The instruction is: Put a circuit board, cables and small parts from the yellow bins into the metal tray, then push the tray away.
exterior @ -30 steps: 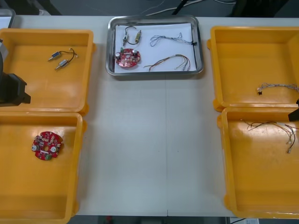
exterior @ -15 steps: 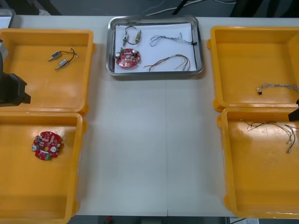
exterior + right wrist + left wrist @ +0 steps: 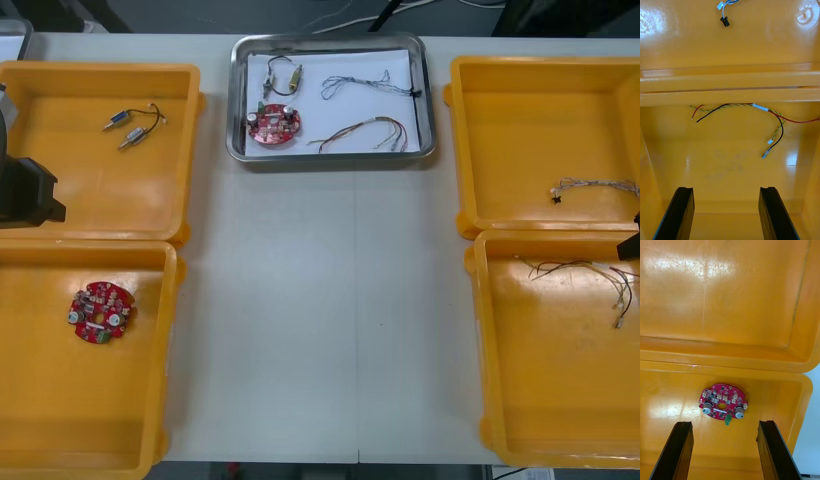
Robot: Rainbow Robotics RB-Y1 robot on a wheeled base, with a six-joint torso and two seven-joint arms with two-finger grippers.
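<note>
The metal tray (image 3: 430, 100) stands at the table's far middle, white inside. In it lie a red circuit board (image 3: 273, 124), small metal parts (image 3: 281, 76), a blue and white cable (image 3: 367, 86) and a red and yellow cable (image 3: 362, 133). My left gripper (image 3: 723, 452) hangs open over the near left bin, with a second circuit board (image 3: 723, 407) (image 3: 100, 311) ahead of its fingers. My right gripper (image 3: 727, 213) is open over the near right bin, short of a bundle of black and red and yellow cables (image 3: 752, 120) (image 3: 590, 278).
Four yellow bins flank the table. The far left bin (image 3: 60, 190) holds small metal parts (image 3: 132, 124). The far right bin (image 3: 500, 200) holds a blue and white cable (image 3: 595, 187) (image 3: 725, 11). The left arm's black body (image 3: 25, 190) shows at the left edge.
</note>
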